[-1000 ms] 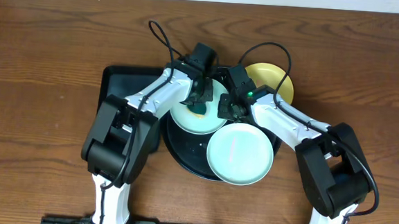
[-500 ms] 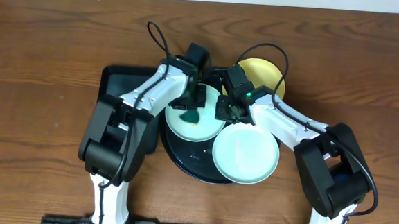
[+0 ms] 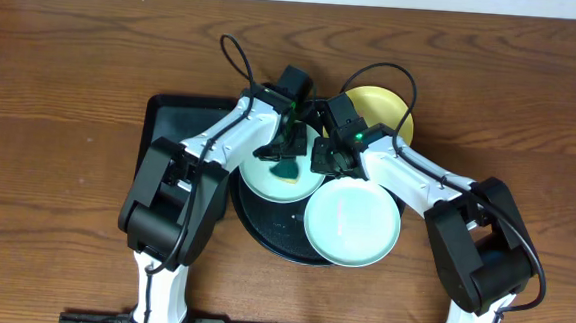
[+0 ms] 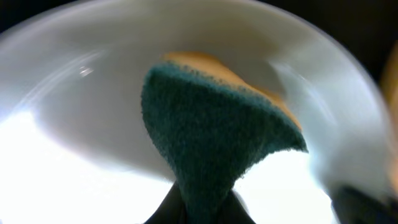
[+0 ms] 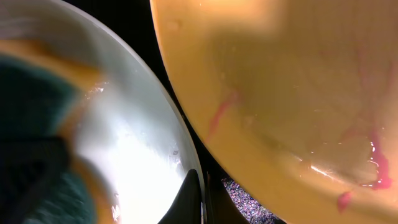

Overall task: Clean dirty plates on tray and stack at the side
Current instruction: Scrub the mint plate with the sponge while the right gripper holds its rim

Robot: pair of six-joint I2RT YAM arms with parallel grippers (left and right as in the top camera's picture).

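The left end effector [image 3: 287, 151] is closed on a green sponge [image 4: 211, 143] and presses it into the bowl of the mint plate [image 3: 267, 180], which lies on the far left part of the round black tray [image 3: 264, 225]. The right end effector [image 3: 322, 160] is narrowed onto that plate's right rim, which passes between its tips in the right wrist view, so it seems to be steadying the plate.

A second mint plate [image 3: 352, 223] rests on the tray's near right side. The yellow plate [image 3: 391, 113] lies at the far right, its edge just beside the mint plate, and carries pink smears [image 5: 217, 115].

The step in hand looks like scrubbing. To do it well:
- hold the rim firmly so the plate cannot spin or slide under the sponge
- sweep the sponge over the whole bowl, rim included, with light downward pressure
- steer the sponge away from the right tips, which sit close to it
- avoid tipping the plate against the yellow one

No plate is stacked on the counter [image 3: 73, 68] yet. No brand, label or writing can be read anywhere
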